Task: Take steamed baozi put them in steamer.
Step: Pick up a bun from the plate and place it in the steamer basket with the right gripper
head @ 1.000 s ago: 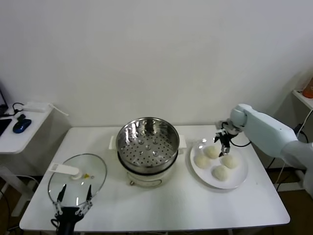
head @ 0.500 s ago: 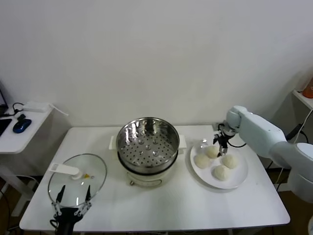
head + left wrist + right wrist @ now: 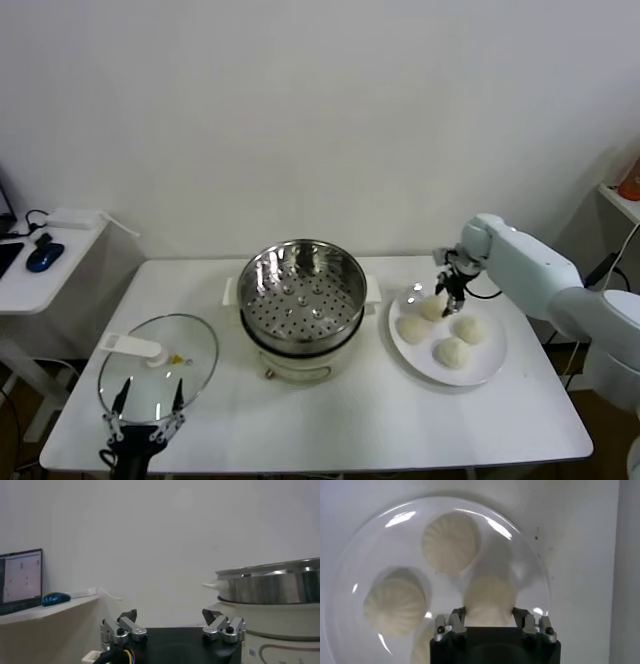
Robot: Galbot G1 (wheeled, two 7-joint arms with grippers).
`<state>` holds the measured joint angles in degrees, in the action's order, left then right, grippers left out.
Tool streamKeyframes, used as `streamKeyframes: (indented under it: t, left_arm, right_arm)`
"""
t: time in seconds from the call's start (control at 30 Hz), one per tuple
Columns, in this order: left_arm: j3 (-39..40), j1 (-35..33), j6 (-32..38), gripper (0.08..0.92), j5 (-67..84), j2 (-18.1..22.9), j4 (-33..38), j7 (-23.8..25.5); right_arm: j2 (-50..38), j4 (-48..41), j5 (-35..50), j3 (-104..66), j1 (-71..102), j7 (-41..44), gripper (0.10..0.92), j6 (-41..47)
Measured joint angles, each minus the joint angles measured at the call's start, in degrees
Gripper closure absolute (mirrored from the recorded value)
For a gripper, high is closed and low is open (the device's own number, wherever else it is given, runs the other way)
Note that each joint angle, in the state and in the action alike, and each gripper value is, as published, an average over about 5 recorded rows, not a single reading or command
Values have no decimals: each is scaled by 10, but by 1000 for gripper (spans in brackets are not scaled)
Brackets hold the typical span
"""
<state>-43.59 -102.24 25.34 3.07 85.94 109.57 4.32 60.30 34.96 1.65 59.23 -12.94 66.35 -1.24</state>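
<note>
1. Right pincer (image 3: 447,300) clamps the far baozi (image 3: 434,309) on the plate (image 3: 490,368), right of the steamer (image 3: 302,290) on the counter (image 3: 330,420).
2. Left pincer (image 3: 173,625) hangs released beside the steamer (image 3: 272,586).
3. Right pincer (image 3: 490,621) clenches the baozi (image 3: 489,601).

This looks like a lab or office room set up for a cooking test, not a real kitchen. A plain white table (image 3: 300,430) stands against a bare white wall (image 3: 320,110). Well to the left of the left arm's fingers (image 3: 132,625), a side desk (image 3: 40,265) holds a blue mouse (image 3: 44,256) and what is probably a laptop screen (image 3: 20,580).
</note>
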Motion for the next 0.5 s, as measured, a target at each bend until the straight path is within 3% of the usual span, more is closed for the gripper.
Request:
streamKeyframes:
  t: [0.5]
  left_arm:
    - [5, -4, 6, 177, -7, 1, -2, -3]
  right_arm:
    - [-28, 192, 152, 158, -233, 24, 397, -47]
